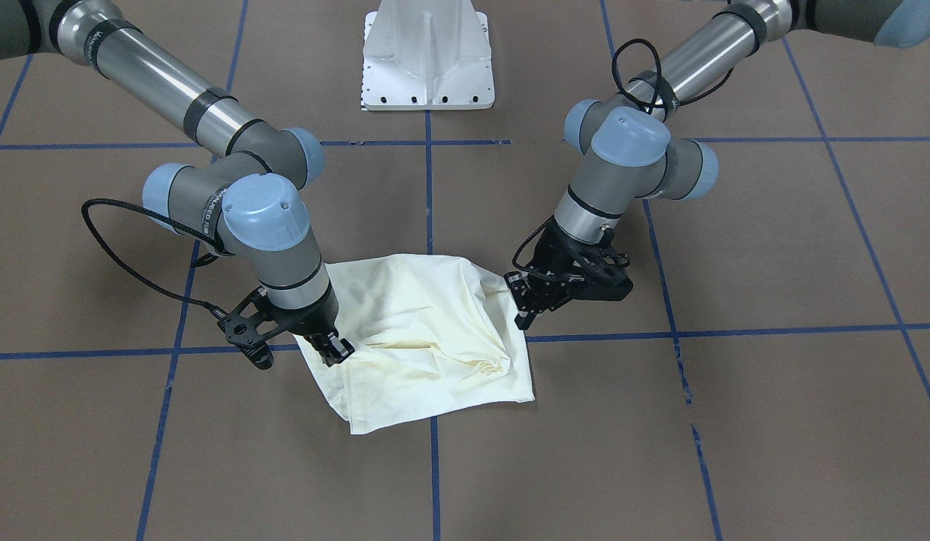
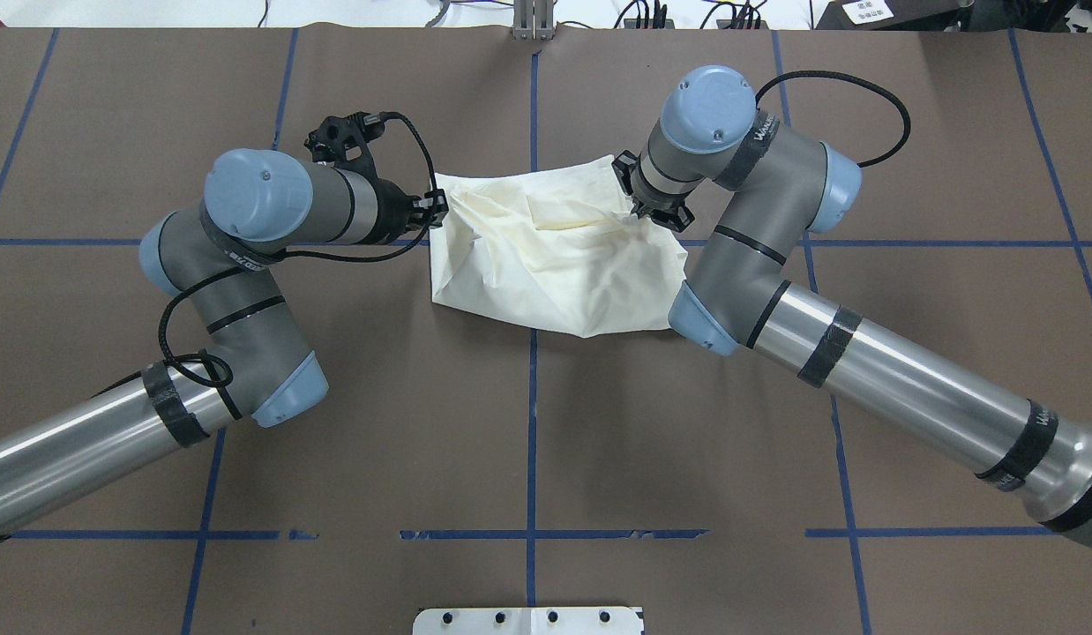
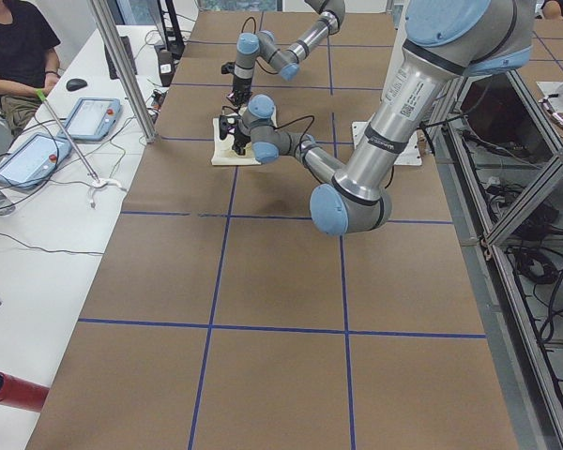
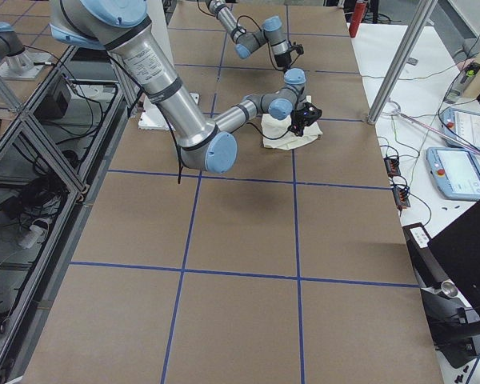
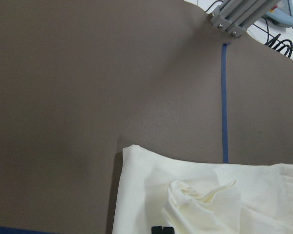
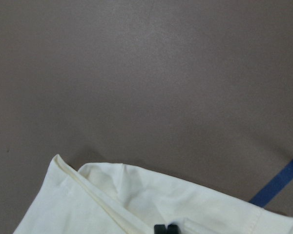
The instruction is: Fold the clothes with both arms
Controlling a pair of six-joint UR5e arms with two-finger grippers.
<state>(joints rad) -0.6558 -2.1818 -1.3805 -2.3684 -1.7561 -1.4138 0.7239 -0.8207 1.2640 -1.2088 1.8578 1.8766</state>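
Brown surface (image 2: 378, 397) is gridded with blue tape (image 2: 532, 423). Only the side views show tablets (image 3: 92, 117) and a seated person (image 3: 14, 47). The cream T-shirt (image 1: 427, 330) lies crumpled between the left claw (image 1: 516, 300) and right claw (image 1: 337, 349), each pinched closed on its edge.

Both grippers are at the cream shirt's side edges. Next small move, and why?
Probably move the left gripper toward the robot's side while the right stays still. The left black two-finger gripper and right black two-finger gripper each look shut on opposite side edges of the cream-white fabric shirt, which lies creased on the brown table. Keeping the right one still should anchor the shirt for drawing the left edge toward the robot's side.
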